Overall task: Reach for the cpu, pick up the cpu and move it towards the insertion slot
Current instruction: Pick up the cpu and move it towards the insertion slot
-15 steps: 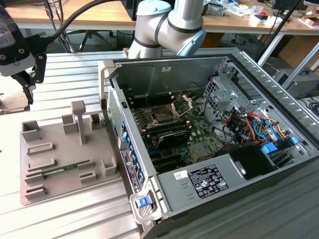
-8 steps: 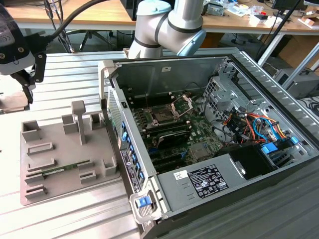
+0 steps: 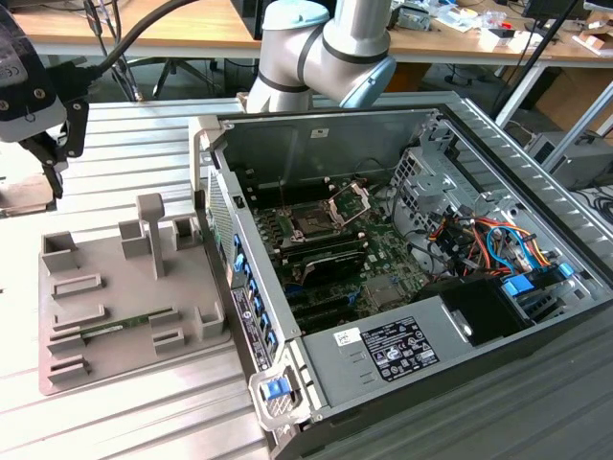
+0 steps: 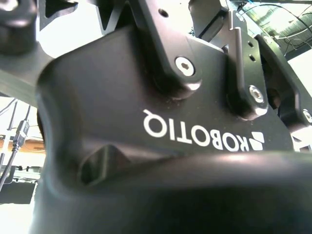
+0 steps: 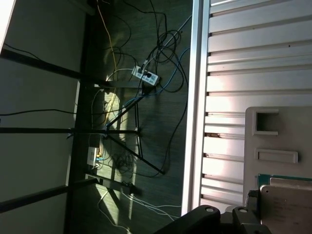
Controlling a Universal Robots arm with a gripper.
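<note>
Daylight, hard and uneven.
Sun stripes the shadowed floor; white glare on the worktop (image 5: 243, 63) beside the gripper (image 3: 50, 158).

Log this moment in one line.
gripper: above table, exterior view's left, near grey tray | insertion slot: inside open computer case, apart from gripper

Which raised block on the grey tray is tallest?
The slim capped post, standing between two shorter blocks on the side of the tray toward the computer case; every other block is far lower.
</note>
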